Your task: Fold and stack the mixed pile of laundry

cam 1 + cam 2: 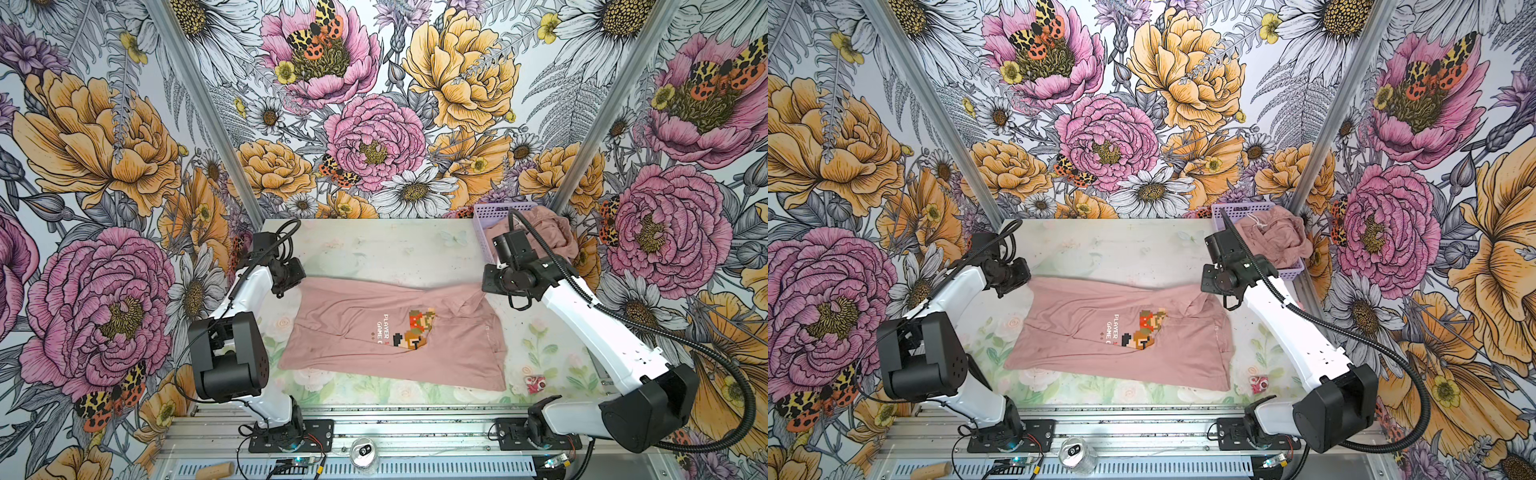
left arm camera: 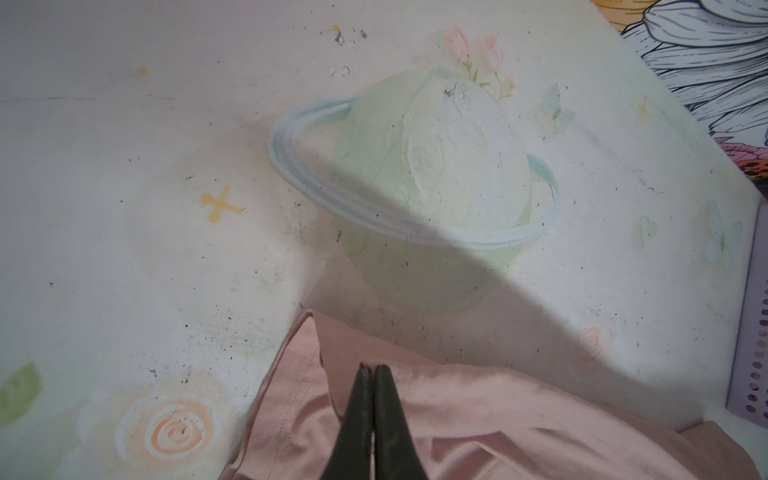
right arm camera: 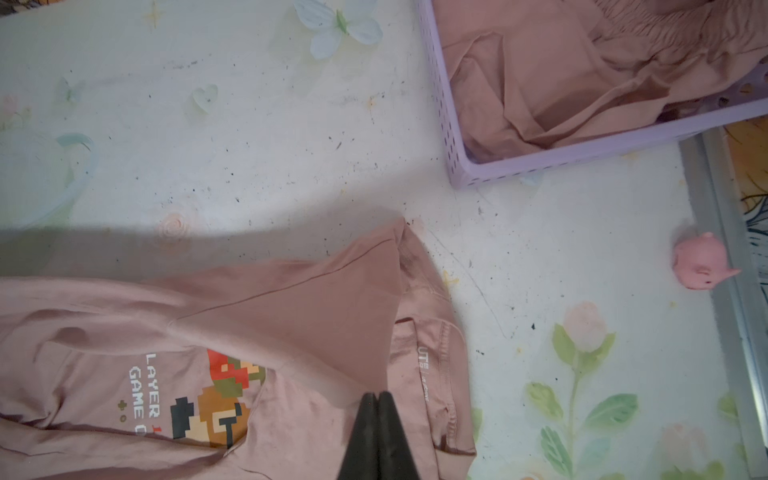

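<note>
left gripper (image 2: 374,369) pressed together over T-shirt (image 1: 353,332) corner; right gripper (image 3: 378,395) pressed together over its folded flap; can't tell if either pinches cloth; pink garment (image 1: 544,235) in basket (image 1: 494,211)

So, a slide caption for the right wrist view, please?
Shut right end effector over the pink T-shirt; lilac basket holds another pink garment.

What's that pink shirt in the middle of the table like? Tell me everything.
The T-shirt is dusty pink, soft-looking cloth, with a pixel-art character and white lettering partly hidden under a folded-over flap. It lies creased on the table. The shut left gripper and right gripper sit over its far corners; a grip cannot be told.
</note>
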Controlling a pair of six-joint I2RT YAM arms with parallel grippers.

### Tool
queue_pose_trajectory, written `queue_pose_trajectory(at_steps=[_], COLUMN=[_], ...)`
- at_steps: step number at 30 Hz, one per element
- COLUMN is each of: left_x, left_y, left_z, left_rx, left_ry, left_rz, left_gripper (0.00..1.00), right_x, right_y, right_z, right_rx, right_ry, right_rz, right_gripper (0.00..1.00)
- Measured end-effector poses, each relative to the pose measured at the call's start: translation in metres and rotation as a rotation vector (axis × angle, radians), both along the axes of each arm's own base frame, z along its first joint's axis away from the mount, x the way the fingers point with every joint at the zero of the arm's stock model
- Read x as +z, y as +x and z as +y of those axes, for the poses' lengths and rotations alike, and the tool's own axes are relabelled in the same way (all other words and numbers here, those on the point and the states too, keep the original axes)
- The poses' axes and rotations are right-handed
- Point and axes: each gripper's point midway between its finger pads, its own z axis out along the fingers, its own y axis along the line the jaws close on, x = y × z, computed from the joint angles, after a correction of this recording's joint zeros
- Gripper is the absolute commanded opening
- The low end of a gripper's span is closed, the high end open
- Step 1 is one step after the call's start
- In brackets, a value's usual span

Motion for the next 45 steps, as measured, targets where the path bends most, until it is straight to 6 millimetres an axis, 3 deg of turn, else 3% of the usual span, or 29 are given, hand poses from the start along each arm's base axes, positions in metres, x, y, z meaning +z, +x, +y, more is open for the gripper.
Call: queue_pose_trajectory(at_steps=[3,9,15,25,33,45], left_x=[0.006,0.011,-0.014,-0.031,-0.057,-0.089], left_y=[-0.001,-0.011,-0.034,-0.067,-0.098,-0.105], left_z=[0.002,0.008,0.014,0.014,0.018,0.018], left_rx=[0.006,0.024,0.066,0.137,0.210,0.228], left_ry=[0.003,0.004,-0.030,-0.082,-0.120,-0.138], left_rz=[-0.015,-0.031,0.037,0.090,0.199,0.323], left_gripper=[0.00,0.00,0.00,0.00,0.00,0.00], right_x=[0.006,-0.002,-0.038,-0.051,-0.091,-0.135], right_y=[0.001,-0.007,-0.036,-0.067,-0.107,-0.135], right_z=[-0.002,-0.003,-0.008,-0.012,-0.020,-0.029], right_rx=[0.006,0.019,0.014,-0.027,-0.081,-0.124], right_ry=[0.008,0.013,0.009,0.068,0.091,0.052], right_rz=[-0.002,0.038,0.141,0.177,0.291,0.423], right_gripper=[0.00,0.00,0.00,0.00,0.00,0.00])
